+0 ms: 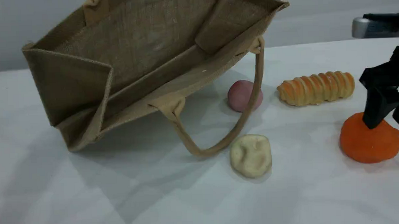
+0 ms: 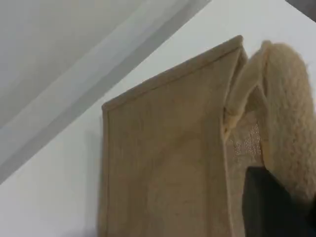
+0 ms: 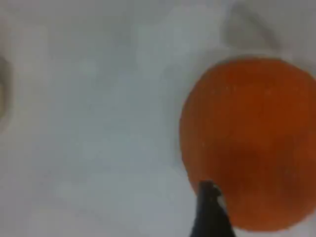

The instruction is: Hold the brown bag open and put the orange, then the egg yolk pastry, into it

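Note:
The brown bag (image 1: 134, 44) lies tilted on its side at the left, its mouth held open toward me. Its upper handle (image 2: 291, 108) fills the right of the left wrist view, and my left gripper (image 2: 276, 210) is shut on it; this gripper is out of the scene view. The lower handle (image 1: 220, 146) loops down onto the table. The orange (image 1: 370, 146) rests on the table at the far right. My right gripper (image 1: 387, 123) is at its top, not around it, one fingertip (image 3: 207, 207) touching its edge. The egg yolk pastry (image 1: 250, 155) lies just right of the lower handle.
A smooth pink ball (image 1: 240, 95) sits behind the handle loop, close to the bag's mouth. A ridged golden bread roll (image 1: 316, 88) lies between the ball and the right arm. The white table (image 1: 156, 199) stretches to the front.

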{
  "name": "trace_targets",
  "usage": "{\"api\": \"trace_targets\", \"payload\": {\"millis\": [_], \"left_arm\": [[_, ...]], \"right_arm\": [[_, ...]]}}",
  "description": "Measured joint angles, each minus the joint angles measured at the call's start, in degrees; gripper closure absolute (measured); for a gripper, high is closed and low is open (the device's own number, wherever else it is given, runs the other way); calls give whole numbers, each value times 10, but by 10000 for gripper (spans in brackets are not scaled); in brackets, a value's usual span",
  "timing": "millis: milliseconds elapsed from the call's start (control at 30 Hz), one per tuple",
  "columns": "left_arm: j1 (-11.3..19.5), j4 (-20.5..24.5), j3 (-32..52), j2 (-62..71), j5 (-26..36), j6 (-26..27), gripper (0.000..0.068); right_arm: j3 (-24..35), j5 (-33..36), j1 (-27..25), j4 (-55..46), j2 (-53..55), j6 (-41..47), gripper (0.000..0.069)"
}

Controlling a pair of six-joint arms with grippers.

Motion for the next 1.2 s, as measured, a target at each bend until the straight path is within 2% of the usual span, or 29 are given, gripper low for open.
{"api": "trace_targets", "payload": {"millis": [400, 500, 667, 733, 933, 1200], "left_arm": [[0, -1, 0, 0, 0, 0, 601], [0, -1, 0, 0, 0, 0, 601], [0, -1, 0, 0, 0, 0, 601], [0, -1, 0, 0, 0, 0, 601], [0, -1, 0, 0, 0, 0, 601], [0, 2, 0, 0, 0, 6, 601]], "right_arm": [[-23, -1, 0, 1, 49, -1, 297], [-23, 1, 0, -2, 49, -1, 379], [-23, 22, 0, -9, 48, -1, 621], [-22, 37, 0, -14, 43, -1, 662], [-22, 77, 0, -44, -11, 28, 675], [-15, 135, 11, -35, -152, 28, 675]]}}
